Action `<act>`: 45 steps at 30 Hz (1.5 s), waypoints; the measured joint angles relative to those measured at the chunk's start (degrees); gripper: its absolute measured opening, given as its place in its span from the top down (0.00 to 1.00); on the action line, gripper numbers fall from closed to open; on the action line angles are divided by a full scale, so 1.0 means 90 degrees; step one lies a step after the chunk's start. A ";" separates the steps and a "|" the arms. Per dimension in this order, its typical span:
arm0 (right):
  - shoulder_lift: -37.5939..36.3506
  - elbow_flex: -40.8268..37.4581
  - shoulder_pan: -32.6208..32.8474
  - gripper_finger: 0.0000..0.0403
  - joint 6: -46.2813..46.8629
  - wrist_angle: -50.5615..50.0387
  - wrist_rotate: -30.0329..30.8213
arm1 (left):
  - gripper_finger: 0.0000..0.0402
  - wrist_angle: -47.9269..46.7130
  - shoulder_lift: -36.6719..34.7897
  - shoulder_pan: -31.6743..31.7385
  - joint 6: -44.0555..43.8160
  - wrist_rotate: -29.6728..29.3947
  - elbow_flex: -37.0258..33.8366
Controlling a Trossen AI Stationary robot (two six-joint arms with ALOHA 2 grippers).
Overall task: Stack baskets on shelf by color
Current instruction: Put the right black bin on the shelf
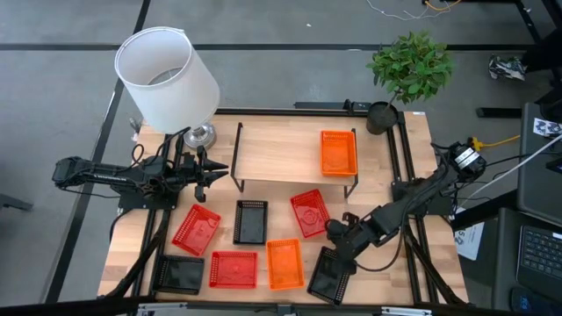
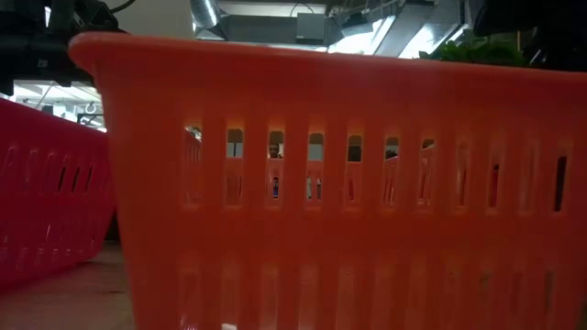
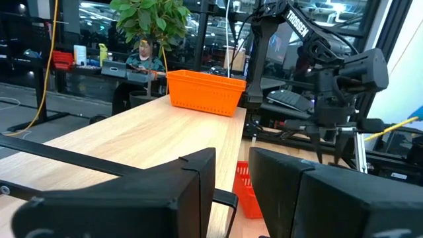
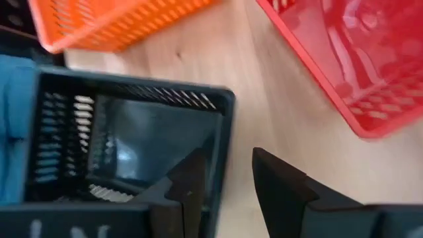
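The right gripper (image 4: pixel 221 182) is seen parted, its fingers straddling the far wall of a black perforated plastic basket (image 1: pixel 331 275) at the table's five o'clock. One orange mesh basket (image 1: pixel 338 153) rests on the low light-wood shelf (image 1: pixel 277 156), at its three o'clock end. The left gripper (image 1: pixel 211 171), slightly parted and empty, waits beside the shelf's nine o'clock end.

One orange basket (image 1: pixel 338 153) sits on the shelf (image 1: pixel 277 154); seven baskets lie scattered on the table below.

The tabletop (image 1: pixel 413 175) carries the shelf (image 1: pixel 272 156) — one orange basket (image 1: pixel 338 152) on it — plus a lamp (image 1: pixel 167 77) and seven loose baskets in front.
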 joint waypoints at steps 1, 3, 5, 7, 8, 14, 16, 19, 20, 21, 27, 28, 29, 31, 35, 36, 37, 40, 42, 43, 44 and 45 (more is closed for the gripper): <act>0.0000 0.0000 0.0017 0.69 0.0008 0.0075 -0.0011 | 0.79 0.0000 0.0002 0.0000 0.0000 0.0000 0.0000; 0.0059 0.0002 0.0026 0.69 0.0207 0.0047 -0.0025 | 0.79 -0.0002 0.0002 -0.0002 0.0000 -0.0002 0.0000; 0.0156 0.0000 0.0028 0.69 0.0454 -0.0119 -0.0043 | 0.79 0.0000 0.0000 -0.0002 0.0001 -0.0002 0.0000; 0.0266 0.0000 0.0026 0.70 0.0499 -0.0112 -0.0040 | 0.79 -0.0005 0.0002 0.0000 0.0015 -0.0001 0.0000; 0.0332 0.0000 0.0031 0.71 0.0501 -0.0109 -0.0048 | 0.79 -0.0002 0.0001 0.0000 0.0015 -0.0002 -0.0002; 0.0772 0.0000 0.0031 0.73 0.0667 -0.0097 -0.0368 | 0.79 -0.0002 0.0001 -0.0001 0.0015 0.0000 -0.0002; 0.0876 0.0000 0.0031 0.73 0.0667 -0.0101 -0.0396 | 0.79 -0.0001 0.0002 -0.0002 0.0014 0.0000 -0.0002; 0.0920 0.0000 0.0031 0.74 0.0646 -0.0306 -0.0392 | 0.79 -0.0001 0.0002 0.0000 0.0012 0.0000 -0.0002; 0.0920 0.0000 0.0031 0.74 0.0644 -0.0498 -0.0376 | 0.79 0.0002 0.0002 -0.0002 0.0012 0.0000 -0.0002; 0.0920 0.0000 0.0031 0.75 0.0650 -0.0742 -0.0373 | 0.79 0.0000 0.0000 0.0000 0.0012 0.0000 -0.0002; 0.0918 0.0000 0.0026 0.83 0.0817 -0.2643 -0.0356 | 0.79 0.0002 0.0000 -0.0002 0.0010 -0.0002 -0.0002; 0.0918 0.0000 0.0026 0.84 0.0806 -0.2870 -0.0356 | 0.79 0.0002 0.0000 -0.0002 0.0010 0.0000 -0.0002; 0.0906 0.0000 0.0026 0.85 0.0781 -0.3068 -0.0356 | 0.79 0.0000 0.0002 -0.0002 0.0010 0.0000 -0.0002; 0.0848 0.0002 0.0026 0.85 0.0763 -0.3403 -0.0354 | 0.79 0.0001 0.0001 -0.0001 0.0010 0.0000 -0.0002; 0.0620 0.0040 0.0026 0.85 0.0804 -0.3858 -0.0146 | 0.79 0.0002 0.0000 -0.0001 0.0007 -0.0001 -0.0002; 0.0545 0.0076 0.0026 0.85 0.0795 -0.3899 -0.0107 | 0.79 0.0002 0.0002 0.0000 0.0007 -0.0002 -0.0002; 0.0463 0.0120 0.0026 0.85 0.0775 -0.3890 -0.0078 | 0.79 0.0002 0.0000 -0.0002 0.0007 -0.0002 -0.0002; 0.0192 0.0206 0.0020 0.85 0.0755 -0.3867 -0.0052 | 0.79 0.0002 0.0002 0.0000 0.0007 0.0000 -0.0002; 0.0064 0.0216 0.0016 0.85 0.0660 -0.3882 -0.0060 | 0.79 0.0001 0.0002 0.0000 0.0007 0.0000 -0.0002; 0.0015 0.0216 0.0016 0.85 0.0642 -0.3882 -0.0060 | 0.79 0.0001 0.0000 -0.0001 0.0007 -0.0001 -0.0002; -0.0022 0.0216 0.0016 0.85 0.0643 -0.3884 -0.0060 | 0.79 0.0000 0.0001 -0.0001 0.0007 -0.0001 -0.0002; -0.0053 0.0216 0.0016 0.85 0.0645 -0.3884 -0.0060 | 0.79 0.0000 0.0002 -0.0002 0.0007 -0.0001 -0.0002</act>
